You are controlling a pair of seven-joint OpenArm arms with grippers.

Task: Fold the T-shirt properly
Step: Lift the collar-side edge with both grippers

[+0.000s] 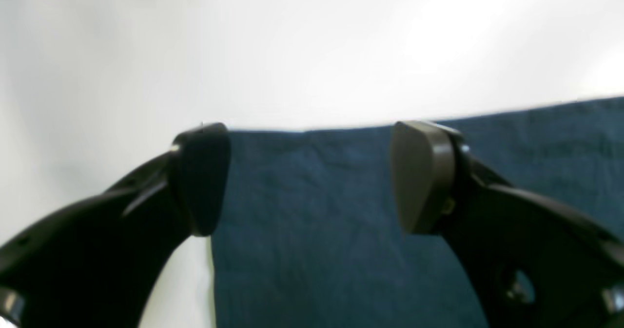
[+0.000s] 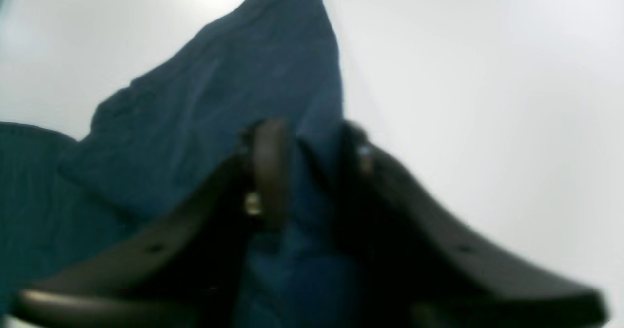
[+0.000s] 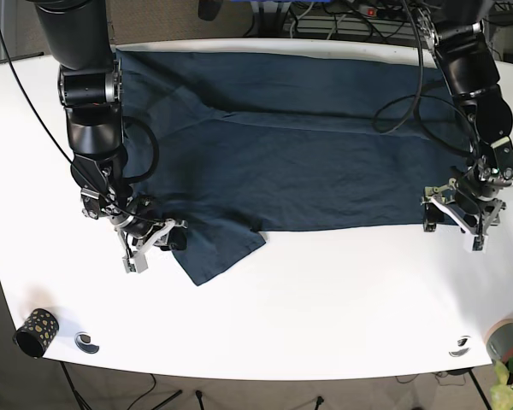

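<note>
Where the left wrist view applies: left gripper (image 1: 312, 177) spread wide over the T-shirt (image 1: 341, 221) hem corner, grasping nothing; closing may miss.
Right wrist view: right gripper (image 2: 307, 172) closing on the sleeve (image 2: 234, 99); thin hold may slip.
Base view: T-shirt (image 3: 299, 145) flat on the table (image 3: 325, 299).

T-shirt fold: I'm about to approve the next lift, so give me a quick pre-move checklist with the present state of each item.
1. Right gripper closing on the T-shirt sleeve: ok, cloth sits between its fingers.
2. Left gripper gripping the hem: not ok, jaws open, cloth only under them.
3. Left gripper lined up at the shirt's corner: ok.
4. Shirt body flat on the white table: ok, light wrinkles only.
5. Grip depth on the sleeve: cannot tell, blurred.
</note>
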